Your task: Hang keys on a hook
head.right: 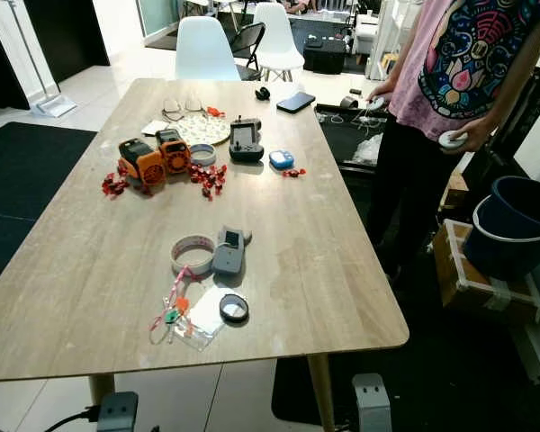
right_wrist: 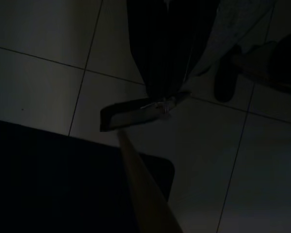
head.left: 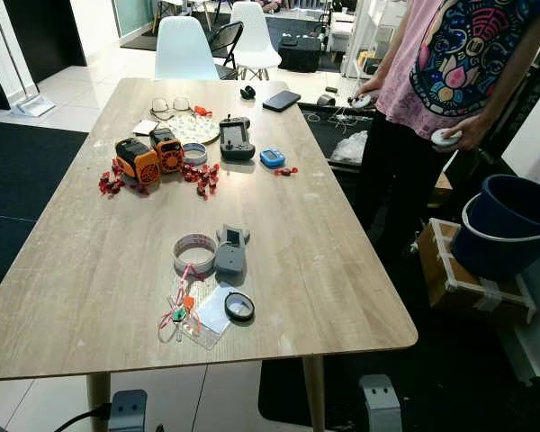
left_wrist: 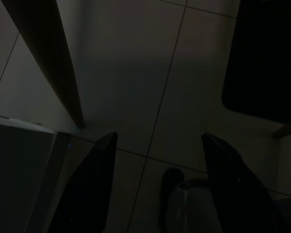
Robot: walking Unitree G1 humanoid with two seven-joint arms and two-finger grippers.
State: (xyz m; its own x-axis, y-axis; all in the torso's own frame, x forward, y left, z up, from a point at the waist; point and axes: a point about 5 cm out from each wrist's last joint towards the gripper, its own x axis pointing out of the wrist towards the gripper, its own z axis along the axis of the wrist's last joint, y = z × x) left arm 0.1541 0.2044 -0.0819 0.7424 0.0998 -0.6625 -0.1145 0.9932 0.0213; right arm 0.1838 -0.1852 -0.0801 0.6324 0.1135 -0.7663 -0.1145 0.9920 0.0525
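A bunch of keys (head.left: 180, 312) with a pink cord and green and orange tags lies near the front edge of the wooden table (head.left: 90, 270). Just behind it sit a grey block with a small window (head.left: 230, 249) and a white tape ring (head.left: 194, 247). Both silver arms hang idle below the front edge, the left arm (head.left: 126, 409) and the right arm (head.left: 379, 400). In the dark left wrist view my left gripper (left_wrist: 157, 182) is open over the floor tiles, beside a table leg (left_wrist: 48, 58), with nothing between its fingers.
A person in a pink shirt (head.left: 450, 63) stands at the table's right side holding white controllers. Orange devices (head.left: 149, 155), red bits, glasses, a handset and a phone (head.left: 281, 100) lie at the far end. A blue bucket (head.left: 508, 220) on a box stands right; chairs (head.left: 185, 49) behind.
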